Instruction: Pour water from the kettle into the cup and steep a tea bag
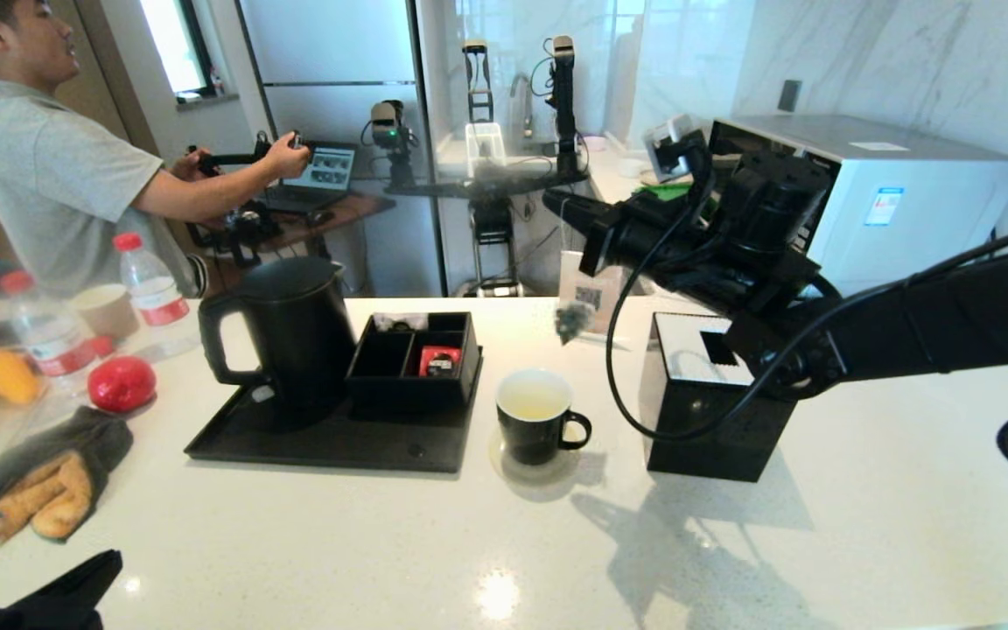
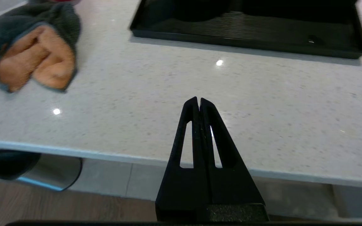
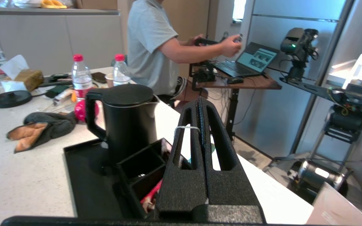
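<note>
1. The right gripper (image 1: pixel 561 203) is raised over the counter (image 1: pixel 381 542), its fingers pressed together on a thin white string (image 3: pixel 187 127) that crosses one finger in the right wrist view.
2. The tea bag (image 1: pixel 571 320) hangs on that string below the fingertips, clear of the counter; in the head view it is a small dark blur, and the right wrist view hides it behind the fingers.
3. The cup (image 1: pixel 537 426) stands lower than the bag and a little nearer the robot, on a pale coaster, with pale yellowish water (image 1: pixel 532 403) inside.
4. The kettle (image 1: pixel 290 337) stands lid on, upright on the black tray (image 1: pixel 329 442), off to the left of the right gripper; a black compartment box (image 1: pixel 416 359) sits just beside it.
5. A black box with a white top (image 1: pixel 701 398) is partly covered by the right arm.
6. The left gripper (image 2: pixel 199 101) is closed on nothing at the near counter edge; the head view cuts it off at the bottom left corner.
7. Ahead of it lie a grey-and-orange cloth (image 2: pixel 35 53) and the tray's near rim.
</note>
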